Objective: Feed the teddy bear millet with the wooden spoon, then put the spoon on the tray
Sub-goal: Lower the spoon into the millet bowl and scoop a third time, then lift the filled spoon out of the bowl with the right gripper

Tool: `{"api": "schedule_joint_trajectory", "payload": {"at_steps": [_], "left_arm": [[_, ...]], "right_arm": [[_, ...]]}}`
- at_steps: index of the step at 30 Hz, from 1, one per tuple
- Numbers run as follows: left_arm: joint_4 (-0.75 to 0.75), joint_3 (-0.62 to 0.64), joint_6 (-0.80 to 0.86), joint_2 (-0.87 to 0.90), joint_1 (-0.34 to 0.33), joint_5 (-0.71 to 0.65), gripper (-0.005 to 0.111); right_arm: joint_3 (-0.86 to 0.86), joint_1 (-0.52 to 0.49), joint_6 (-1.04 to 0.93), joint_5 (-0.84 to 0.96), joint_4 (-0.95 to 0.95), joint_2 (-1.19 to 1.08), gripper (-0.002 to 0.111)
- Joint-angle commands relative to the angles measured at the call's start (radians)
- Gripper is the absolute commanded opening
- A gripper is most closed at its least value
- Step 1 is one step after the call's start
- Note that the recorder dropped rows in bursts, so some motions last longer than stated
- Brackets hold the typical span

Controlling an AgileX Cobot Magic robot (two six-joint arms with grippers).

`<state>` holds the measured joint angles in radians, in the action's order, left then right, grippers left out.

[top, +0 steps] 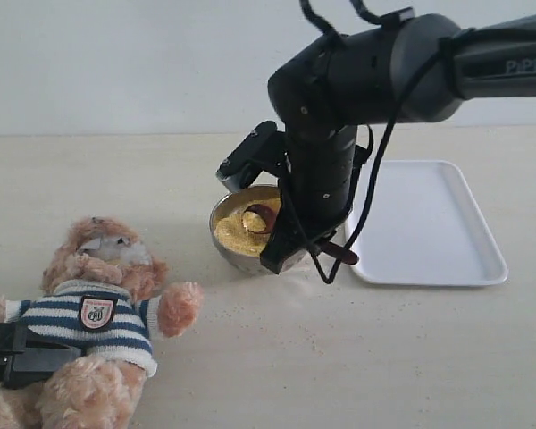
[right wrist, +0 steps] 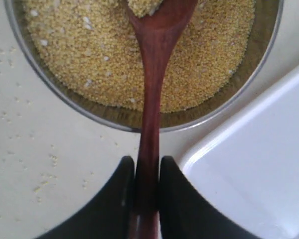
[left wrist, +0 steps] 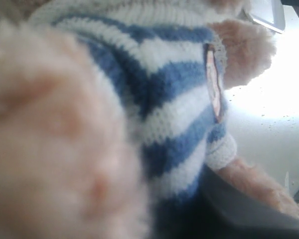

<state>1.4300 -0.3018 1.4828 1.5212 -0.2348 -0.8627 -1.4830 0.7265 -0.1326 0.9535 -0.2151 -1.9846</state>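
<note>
Handle end of wooden spoon (right wrist: 150, 99) visible past right jaws

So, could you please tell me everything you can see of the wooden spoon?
The wooden spoon is dark reddish-brown and glossy, with an oval bowl and slim handle. Its bowl, heaped with grain, is over the millet in the metal bowl. The right gripper is shut on its handle, which points toward the tray.

Lab bench: beige tabletop (top: 357, 357), white wall (top: 116, 63)
</note>
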Motion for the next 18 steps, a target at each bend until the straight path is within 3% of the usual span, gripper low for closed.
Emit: {"api": "schedule_joint_trajectory", "payload": {"at_steps": [1,18], "left_arm": [[0.015,0.001,0.002,-0.001,-0.001,-0.016,0.007],[0.013,0.001,0.002,-0.001,-0.001,-0.016,0.007]], "right_arm": [[-0.007,-0.032,-0.061,0.023,0.062,0.04,0.0],[-0.008,-0.049,-0.131,0.076,0.12,0.086,0.0]]}}
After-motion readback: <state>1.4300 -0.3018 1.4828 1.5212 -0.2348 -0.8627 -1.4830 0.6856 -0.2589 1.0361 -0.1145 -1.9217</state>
